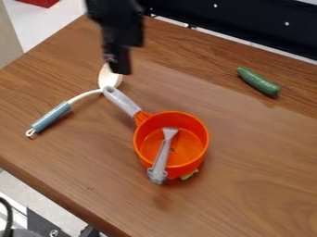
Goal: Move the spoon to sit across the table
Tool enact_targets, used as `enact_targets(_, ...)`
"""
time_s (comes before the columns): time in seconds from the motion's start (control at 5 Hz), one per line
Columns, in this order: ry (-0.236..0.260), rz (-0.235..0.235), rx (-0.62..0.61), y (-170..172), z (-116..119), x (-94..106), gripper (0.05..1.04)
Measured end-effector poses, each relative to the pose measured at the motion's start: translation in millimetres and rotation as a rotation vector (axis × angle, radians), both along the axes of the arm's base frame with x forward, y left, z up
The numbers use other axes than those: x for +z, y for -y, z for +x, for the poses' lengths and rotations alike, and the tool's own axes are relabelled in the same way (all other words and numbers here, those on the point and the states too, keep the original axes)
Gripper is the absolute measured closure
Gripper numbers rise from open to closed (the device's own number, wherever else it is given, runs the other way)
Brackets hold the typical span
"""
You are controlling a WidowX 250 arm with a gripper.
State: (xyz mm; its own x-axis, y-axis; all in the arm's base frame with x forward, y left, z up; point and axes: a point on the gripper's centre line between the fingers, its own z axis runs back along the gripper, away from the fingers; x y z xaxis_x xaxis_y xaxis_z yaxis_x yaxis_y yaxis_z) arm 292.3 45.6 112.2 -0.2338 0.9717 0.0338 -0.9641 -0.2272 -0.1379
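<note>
The gripper (117,64) hangs down from the top edge at the upper left, over the bowl end of the spoon. A spoon with a pale bowl, white neck and blue handle (52,116) lies on the left part of the wooden table (260,152). Its bowl points up toward the back and is partly hidden behind the gripper. Whether the gripper touches the spoon, I cannot tell.
An orange pot (197,125) stands mid-table, its grey handle ending close beside the spoon's neck. A grey utensil (162,155) rests in it, over the rim. Something green peeks out beneath. A green cucumber (258,81) lies at the back right, near a black panel (248,21).
</note>
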Motion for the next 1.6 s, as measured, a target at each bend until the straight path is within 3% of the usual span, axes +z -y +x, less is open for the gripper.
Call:
enact_targets(0.4,-0.045,-0.056,-0.219,70.6,43.1,-14.8,0.083)
enact_targets(0.6,-0.025,-0.082,-0.313,107.3,61.0,-13.8,0.083)
enact_targets(0.8,-0.008,-0.070,-0.504,131.1,73.6,-15.4,0.083)
enact_targets(1.6,-0.008,-0.069,-0.513,131.7,73.5,-15.4,0.083)
